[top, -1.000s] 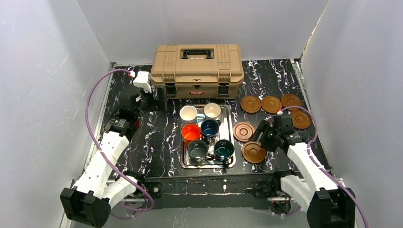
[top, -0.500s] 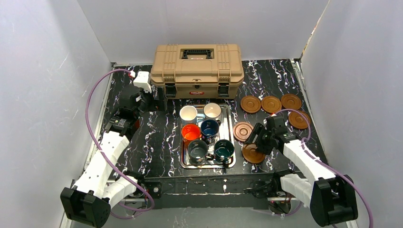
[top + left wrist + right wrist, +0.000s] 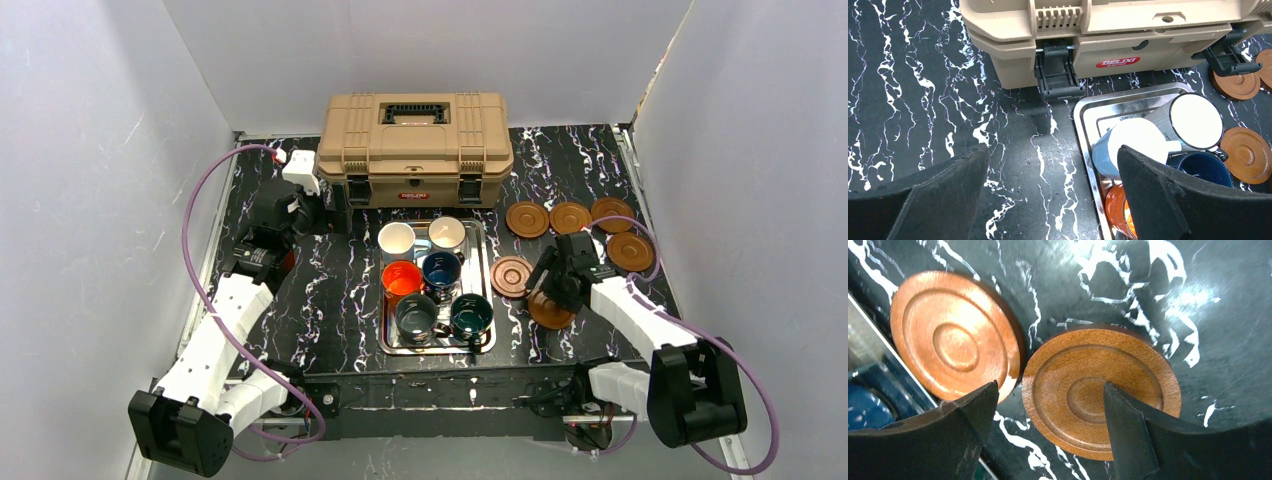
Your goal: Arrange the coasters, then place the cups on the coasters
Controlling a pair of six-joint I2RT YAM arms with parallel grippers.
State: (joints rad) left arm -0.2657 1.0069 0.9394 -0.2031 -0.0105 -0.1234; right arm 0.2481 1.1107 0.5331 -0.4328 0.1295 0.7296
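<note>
Black counter [image 3: 340, 290] with white marble veining, closed in by pale walls on three sides.

Right gripper [image 3: 1050, 390]: fingers apart around the near coaster. It hangs low over the near-right round brown wooden coaster [image 3: 1100, 397], which has ring grooves and lies flat on the counter. The fingers straddle the disc in the wrist view; contact cannot be told.

Second brown grooved coaster [image 3: 955, 337] lies just beside the first, on the tray side, with a thin gap between the rims. Four further coasters are well apart from these at far right: a row of three [image 3: 570, 217] beside the toolbox and a single one [image 3: 630, 251] just nearer than the row.

Shiny steel rectangular tray [image 3: 487, 262] sits at centre counter, just left of the second coaster. All six cups stand in it, two by two.
- Far pair: two cream-white handled cups [image 3: 397, 238].
- Middle pair: orange cup [image 3: 402, 279] on the left, navy blue cup [image 3: 441, 268] on the right.
- Near pair: dark grey-green cup [image 3: 415, 315] on the left, dark teal cup [image 3: 471, 314] on the right.

Left gripper [image 3: 1053, 150]: fingers wide apart, released, nothing between them, over bare counter near the tray's far-left corner.

Tan plastic toolbox [image 3: 1108, 30] has black latches and stands at the back of the counter, just beyond the tray. Its red label [image 3: 1118, 62] reads "DELIXI" in white. The smaller line beneath is not legible.
</note>
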